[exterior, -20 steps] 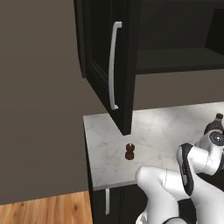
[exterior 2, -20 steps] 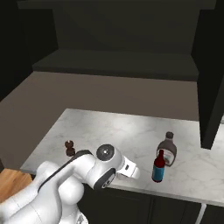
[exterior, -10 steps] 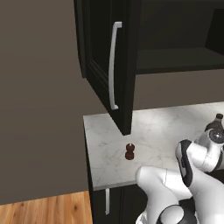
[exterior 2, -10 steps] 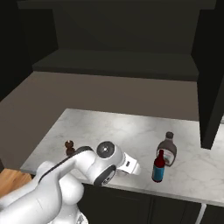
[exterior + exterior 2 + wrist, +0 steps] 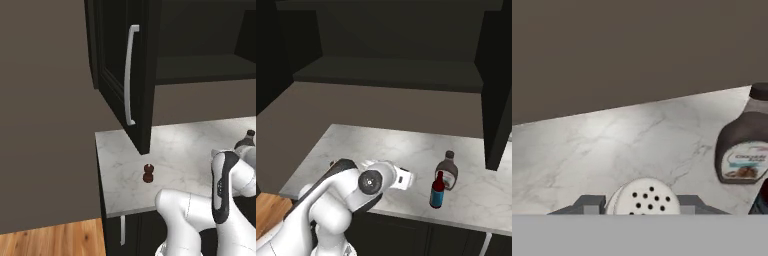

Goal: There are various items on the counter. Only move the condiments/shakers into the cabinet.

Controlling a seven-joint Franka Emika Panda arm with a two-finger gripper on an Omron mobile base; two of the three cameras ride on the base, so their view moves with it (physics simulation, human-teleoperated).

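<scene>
while the cabinet [image 5: 131, 75] hangs open, the gripper [image 5: 641, 204] clasps the whitish shaker [image 5: 644, 197].

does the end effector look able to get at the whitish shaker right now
Probably yes. In the hand view the whitish shaker sits right between the end effector fingers with nothing in front; whether it is already gripped is unclear.

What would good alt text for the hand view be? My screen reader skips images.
A whitish shaker with a dotted top sits between the gripper fingertips, low over the marble counter. A dark brown bottle with a black cap stands at right, before a brown wall.
</scene>
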